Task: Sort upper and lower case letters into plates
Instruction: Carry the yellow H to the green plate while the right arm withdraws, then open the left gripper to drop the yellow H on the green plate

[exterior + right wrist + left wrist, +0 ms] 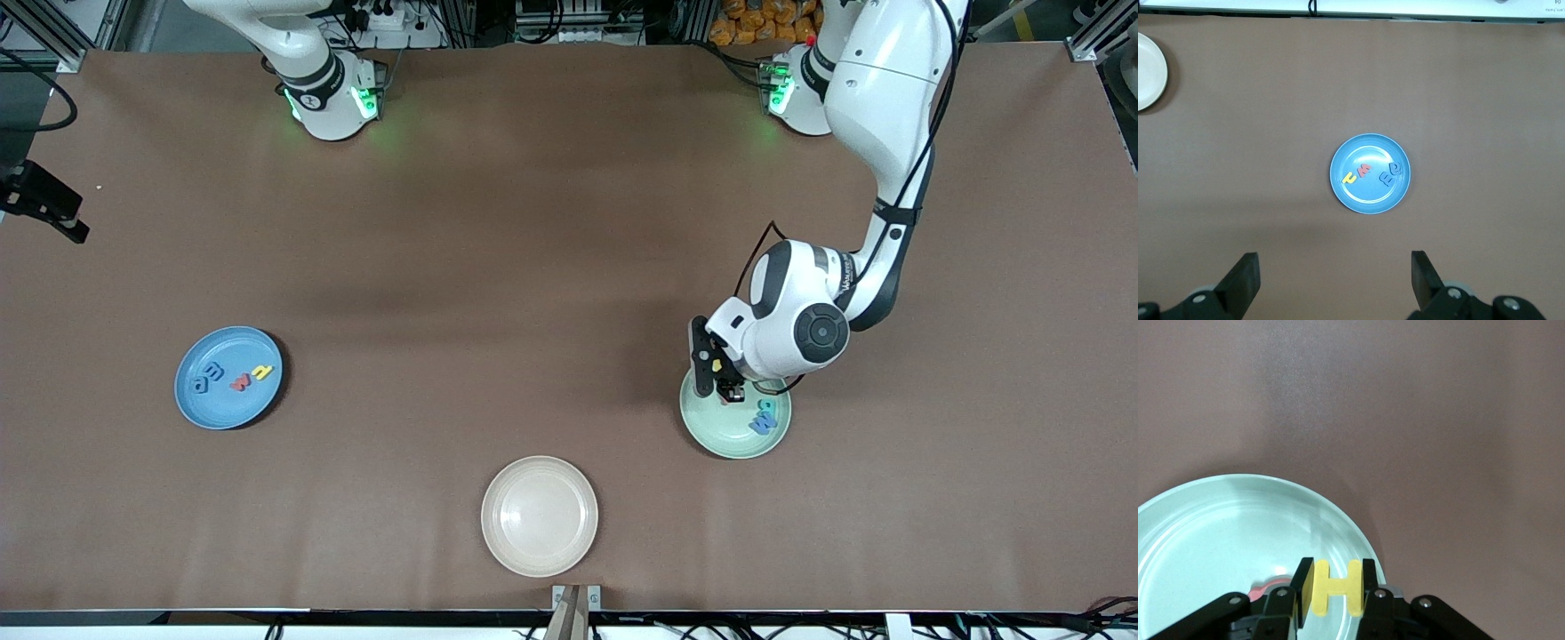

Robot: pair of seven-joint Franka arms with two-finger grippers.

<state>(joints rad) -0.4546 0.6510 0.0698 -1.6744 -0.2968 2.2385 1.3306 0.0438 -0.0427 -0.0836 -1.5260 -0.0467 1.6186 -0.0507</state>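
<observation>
The brown matte table (533, 249) filled the front view. On it sat three round plates. The cream-white shallow plate (540, 516) lay at the lower middle of the frame, nearest the front camera. The sky blue matte plate (228, 378) lay at the lower left of the frame, toward the right arm's end of the table. The pale mint green plate (735, 427) lay at the lower right, toward the left arm's end.

The left gripper (722, 384) hung over the mint green plate's rim, its fingers (1368, 577) pinching a small flat yellow foam letter H (1336, 588) between them. In the left wrist view the H stood upright, its two long bars running parallel to the fingers and its crossbar spanning the gap (one bar against each pad). A red letter (1266, 589) peeked out beside the gripper, mostly hidden.

The right gripper (1335, 283) waited high above the table, its fingers spread wide and holding nothing, with the blue plate below it in the middle of the right wrist view.

In the blue plate lay a row of tiny letters: a blue pair (209, 380), a red one (240, 382) and a yellow one (262, 372). In the mint plate lay a teal letter (766, 406) and a blue letter (762, 424), just beside the left gripper.
</observation>
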